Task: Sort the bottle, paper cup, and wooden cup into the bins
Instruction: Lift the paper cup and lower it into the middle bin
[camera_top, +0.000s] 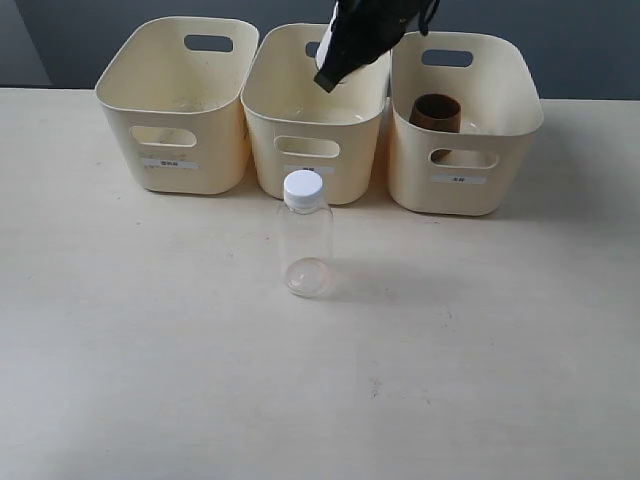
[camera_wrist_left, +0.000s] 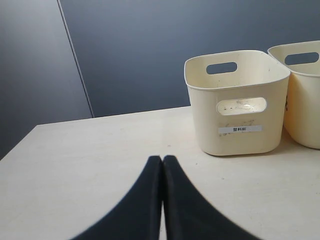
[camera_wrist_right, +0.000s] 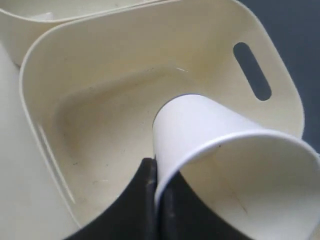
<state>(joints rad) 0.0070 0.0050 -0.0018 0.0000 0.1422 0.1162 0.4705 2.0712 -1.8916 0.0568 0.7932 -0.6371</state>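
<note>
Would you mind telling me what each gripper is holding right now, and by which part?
The right gripper pinches the white paper cup by its rim wall. The left gripper is shut, holding nothing.

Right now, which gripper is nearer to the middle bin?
The right. The right gripper holds the paper cup by its rim above the middle bin. The left gripper is shut, back at the near side of the table, well in front of the left bin, away from the middle one.

bins (camera_top: 172, 120): 3 | bottle (camera_top: 305, 235): 1 | wooden cup (camera_top: 435, 111): 1 | paper cup (camera_wrist_right: 220, 150): 1
</note>
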